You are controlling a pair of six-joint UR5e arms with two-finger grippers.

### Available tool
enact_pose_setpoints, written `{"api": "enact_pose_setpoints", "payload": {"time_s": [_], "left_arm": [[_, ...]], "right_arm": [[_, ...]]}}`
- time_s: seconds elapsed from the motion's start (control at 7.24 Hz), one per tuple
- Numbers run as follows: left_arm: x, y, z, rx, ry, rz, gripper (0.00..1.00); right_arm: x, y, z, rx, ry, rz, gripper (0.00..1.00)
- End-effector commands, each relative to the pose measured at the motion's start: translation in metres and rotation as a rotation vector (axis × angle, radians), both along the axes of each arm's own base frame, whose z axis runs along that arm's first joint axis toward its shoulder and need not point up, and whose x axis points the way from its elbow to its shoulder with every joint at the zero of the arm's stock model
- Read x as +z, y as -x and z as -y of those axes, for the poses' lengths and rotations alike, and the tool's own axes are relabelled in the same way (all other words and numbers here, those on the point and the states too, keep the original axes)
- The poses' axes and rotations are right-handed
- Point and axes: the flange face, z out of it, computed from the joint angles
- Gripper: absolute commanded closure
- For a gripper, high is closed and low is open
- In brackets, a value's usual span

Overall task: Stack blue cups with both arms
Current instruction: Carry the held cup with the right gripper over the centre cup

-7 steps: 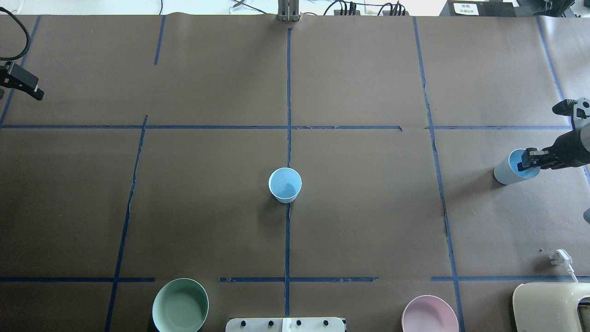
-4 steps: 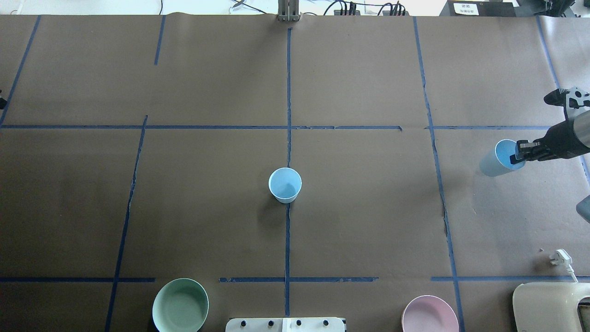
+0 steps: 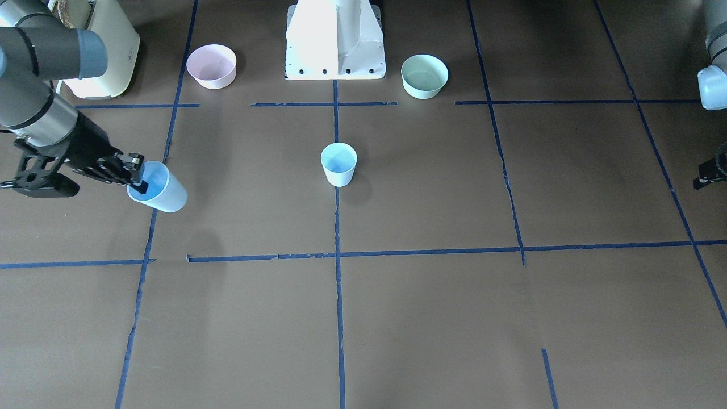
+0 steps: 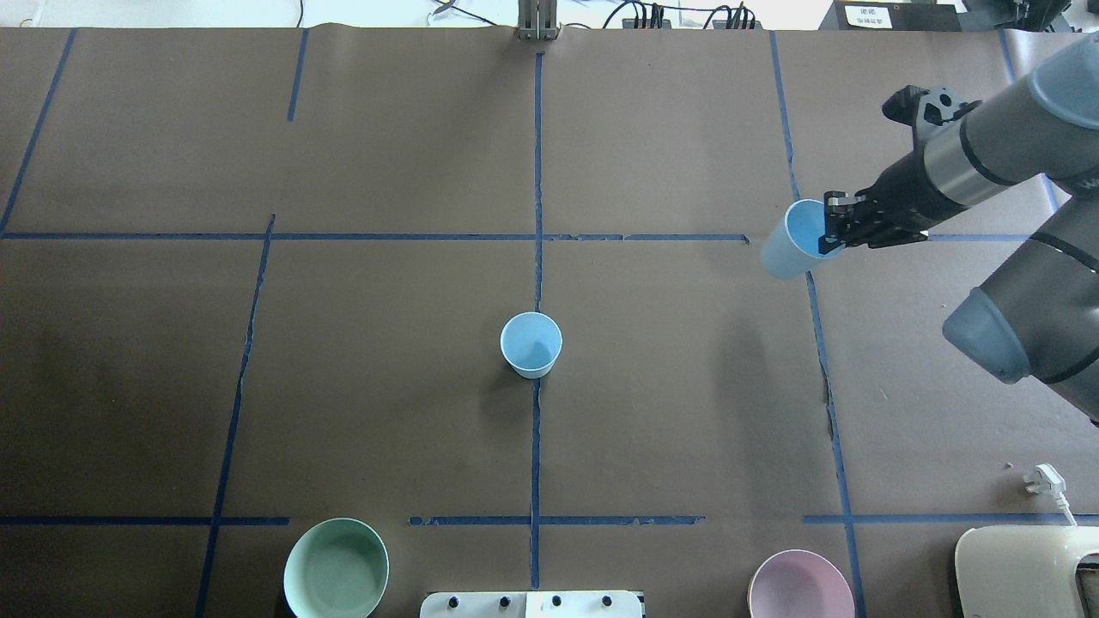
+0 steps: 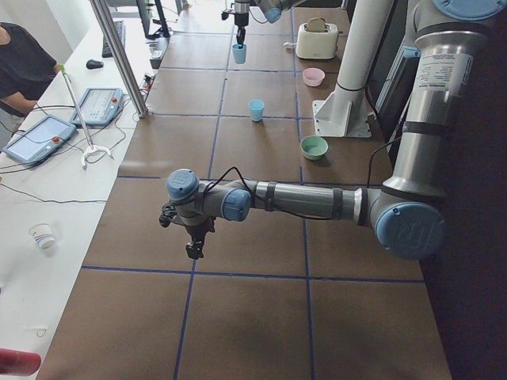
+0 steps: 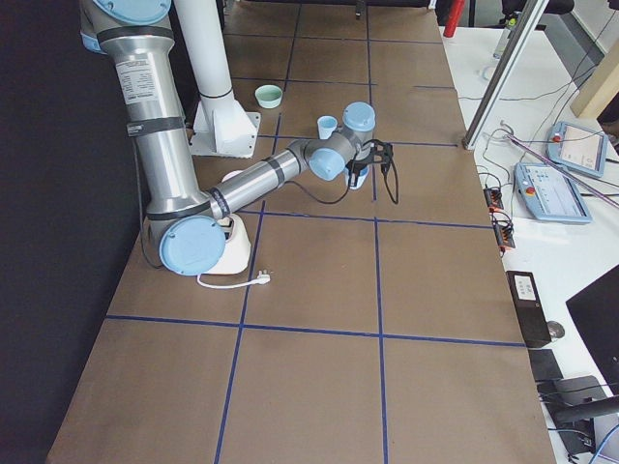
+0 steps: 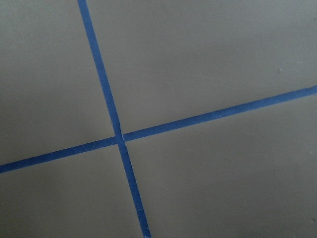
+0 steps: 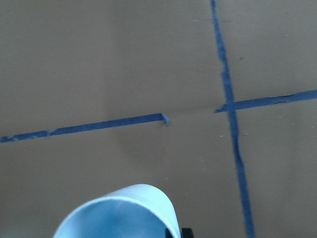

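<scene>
- lifted blue cup [image 4: 790, 251] hangs in the air over the right half of the table [image 4: 386, 154]. It's tilted, with the mouth toward the arm and the base toward the middle, and its shadow falls well apart from it on the brown paper.
- right gripper [image 4: 828, 236] is clamped on that cup's rim, one finger inside and one outside. The right wrist view only catches the rim at the bottom edge, with tape lines [image 4: 537, 172] on the table below.
- standing blue cup [image 4: 531, 344] sits upright at the table's middle, right on the centre tape line and well apart from the lifted one. Nothing is touching it.
- left gripper [image 5: 192, 252] is way out at the robot's left end, pointing down well above the paper. Can't tell whether it's open or closed, since only the side view really shows it. Its wrist view shows just a tape cross.
- green bowl [image 4: 336, 568] and pink bowl [image 4: 800, 585] sit on the robot's side of the table, either side of the white base [image 3: 335, 40].
- a cream toaster [image 4: 1022, 566] sits at the near right corner, with a white plug [image 4: 1043, 476] lying just beside it.
</scene>
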Motion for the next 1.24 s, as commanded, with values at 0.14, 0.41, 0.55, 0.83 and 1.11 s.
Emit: {"api": "enact_pose_setpoints", "payload": {"time_s": [0.14, 0.41, 0.55, 0.83, 1.11], "left_arm": [[0.008, 0.01, -0.006, -0.008, -0.001, 0.001, 0.0], [0.015, 0.025, -0.012, -0.033, 0.014, -0.004, 0.0], [0.018, 0.033, -0.018, -0.047, 0.02, -0.005, 0.0], [0.02, 0.042, -0.02, -0.064, 0.023, -0.004, 0.0], [0.023, 0.045, -0.022, -0.067, 0.027, -0.002, 0.0]], "right_arm": [[-0.141, 0.1, -0.043, 0.025, 0.033, -0.028, 1.0], [-0.157, 0.134, -0.067, 0.019, 0.001, -0.034, 1.0], [-0.16, 0.156, -0.084, 0.008, -0.025, -0.047, 1.0], [-0.175, 0.179, -0.104, -0.016, -0.049, -0.043, 1.0], [-0.189, 0.208, -0.112, 0.003, -0.043, -0.049, 1.0]]}}
